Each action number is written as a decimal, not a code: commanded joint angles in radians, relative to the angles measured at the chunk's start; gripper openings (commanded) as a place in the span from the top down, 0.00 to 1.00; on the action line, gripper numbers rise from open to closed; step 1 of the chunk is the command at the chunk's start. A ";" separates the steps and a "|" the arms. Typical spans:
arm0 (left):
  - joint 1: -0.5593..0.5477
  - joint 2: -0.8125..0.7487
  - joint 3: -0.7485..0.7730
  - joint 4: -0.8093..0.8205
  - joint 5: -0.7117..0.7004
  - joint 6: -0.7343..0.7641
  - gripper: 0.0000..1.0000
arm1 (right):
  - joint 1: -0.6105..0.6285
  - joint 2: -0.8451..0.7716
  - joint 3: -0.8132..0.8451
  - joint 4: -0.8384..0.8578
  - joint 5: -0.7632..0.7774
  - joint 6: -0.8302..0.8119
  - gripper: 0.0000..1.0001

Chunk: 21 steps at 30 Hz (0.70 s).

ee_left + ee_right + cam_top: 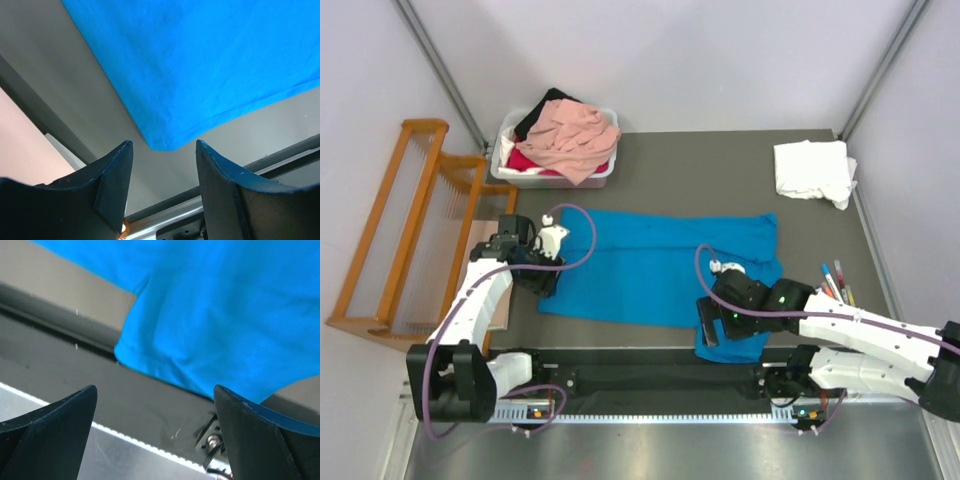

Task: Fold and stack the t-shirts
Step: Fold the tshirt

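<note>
Blue t-shirt (660,265) is lying flat mid-table, its far side already folded in.
The left gripper (164,150) is hovering half-open at its near-left corner and the right gripper (155,390) is gaping wide over the near-right sleeve, both empty; a white t-shirt (812,170) is sitting far right, others filling the tub (505,165).

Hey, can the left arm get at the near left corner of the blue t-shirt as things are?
Probably yes. The left gripper is open and empty, its jaws lined up on that corner of the blue t-shirt, and nothing shows between them and the cloth.
</note>
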 commanded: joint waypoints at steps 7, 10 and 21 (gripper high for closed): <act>0.004 0.040 -0.062 0.078 -0.061 0.055 0.43 | 0.245 0.024 -0.024 -0.040 0.182 0.249 0.00; 0.004 0.034 -0.100 0.103 -0.097 0.082 0.44 | 0.284 0.061 -0.031 -0.040 0.220 0.274 0.00; 0.004 0.078 -0.139 0.146 -0.113 0.087 0.45 | 0.330 0.188 -0.028 0.053 0.263 0.259 0.01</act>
